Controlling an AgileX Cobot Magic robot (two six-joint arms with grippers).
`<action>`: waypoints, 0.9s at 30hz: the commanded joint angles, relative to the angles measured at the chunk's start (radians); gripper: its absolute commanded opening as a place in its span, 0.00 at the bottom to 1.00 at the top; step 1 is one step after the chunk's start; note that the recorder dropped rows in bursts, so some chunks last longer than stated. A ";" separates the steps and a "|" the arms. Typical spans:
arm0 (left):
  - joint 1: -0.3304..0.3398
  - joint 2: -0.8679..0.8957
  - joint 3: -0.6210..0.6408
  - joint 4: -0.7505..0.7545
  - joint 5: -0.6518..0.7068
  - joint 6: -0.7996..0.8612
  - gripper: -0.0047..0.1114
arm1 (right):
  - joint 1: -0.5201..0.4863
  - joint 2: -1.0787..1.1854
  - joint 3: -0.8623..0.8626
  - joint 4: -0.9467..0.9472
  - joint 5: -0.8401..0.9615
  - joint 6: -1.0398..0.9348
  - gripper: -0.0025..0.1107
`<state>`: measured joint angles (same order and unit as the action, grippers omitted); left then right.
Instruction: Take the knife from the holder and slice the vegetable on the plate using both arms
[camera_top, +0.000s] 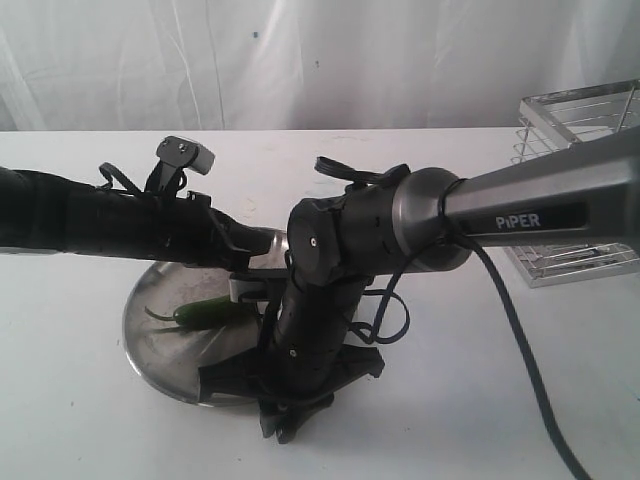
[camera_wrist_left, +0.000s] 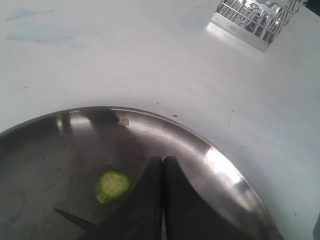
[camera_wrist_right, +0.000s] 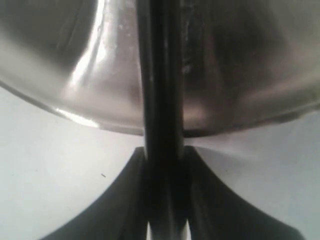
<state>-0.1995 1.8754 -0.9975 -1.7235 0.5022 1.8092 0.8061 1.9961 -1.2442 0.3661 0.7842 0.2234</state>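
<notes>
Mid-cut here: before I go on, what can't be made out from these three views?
- Exterior: the right arm hides much of the plate, part of the vegetable and the left end effector.
- Left wrist: the vegetable isn't in view; only a cut slice, a dark tip and the shut left end effector.
- Right wrist: the knife is blurred and cropped; its edge is unreadable.
- Holder: cut off by frame edges.

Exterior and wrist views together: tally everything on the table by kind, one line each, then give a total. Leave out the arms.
Plate: 1
Partly cut green pepper: 1
Cut pepper slice: 1
Knife, held in the right gripper: 1
Wire holder: 1
Total: 5
</notes>
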 joint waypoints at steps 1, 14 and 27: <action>0.000 -0.001 -0.002 -0.021 0.014 0.005 0.04 | 0.001 -0.003 0.000 0.001 -0.006 -0.013 0.02; -0.001 -0.001 -0.002 -0.021 0.017 0.005 0.04 | 0.001 -0.003 0.000 0.001 -0.004 -0.013 0.02; -0.001 0.059 -0.002 -0.021 0.042 0.013 0.04 | 0.001 0.001 0.000 0.001 -0.001 -0.013 0.02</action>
<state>-0.1995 1.9057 -0.9993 -1.7235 0.5261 1.8098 0.8061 1.9966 -1.2442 0.3678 0.7846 0.2212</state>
